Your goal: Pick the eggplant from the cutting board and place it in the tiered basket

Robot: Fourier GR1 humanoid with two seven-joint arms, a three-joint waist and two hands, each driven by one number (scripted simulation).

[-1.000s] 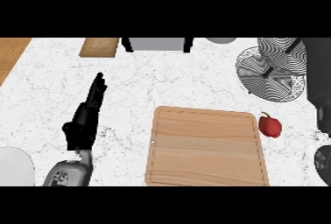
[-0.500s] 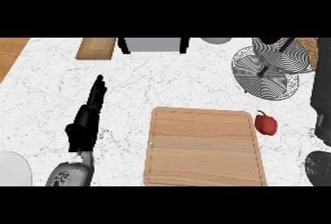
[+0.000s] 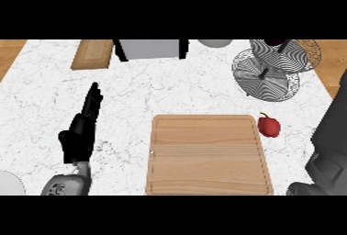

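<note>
- White marbled counter [image 3: 203, 87] fills the head view, with brown wood showing past its left and right edges.
- Left hand [image 3: 80, 131] lies on the counter at the view's left, its fingers [image 3: 92, 98] straight and pressed together, pointing away from the robot; nothing is between them.
- To the right of those fingers, apart from them, sits the wooden cutting board [image 3: 209, 153]; its top is bare wood and no eggplant shows on it.
- Just off the board's far right corner lies a red pepper [image 3: 269, 125] with a green stem, close to the board's edge; whether it touches cannot be told.
- Far beyond the fingertips, near the counter's back edge, lies a small wooden block [image 3: 92, 53], and right of it a grey box with black sides [image 3: 152, 48].
- A pale round thing [image 3: 215, 42] shows at the back edge, cut off by the view.
- The tiered basket [image 3: 271, 69], wire with a black-and-white pattern, stands at the far right; a dark thing shows at the top of its upper tier, and whether it is the eggplant cannot be told.
- A large dark grey arm [image 3: 331, 147] covers the right edge beside the pepper; the right hand's fingers do not show.
- A pale rounded thing [image 3: 9, 183] sits at the lower left, near the left forearm.
</note>
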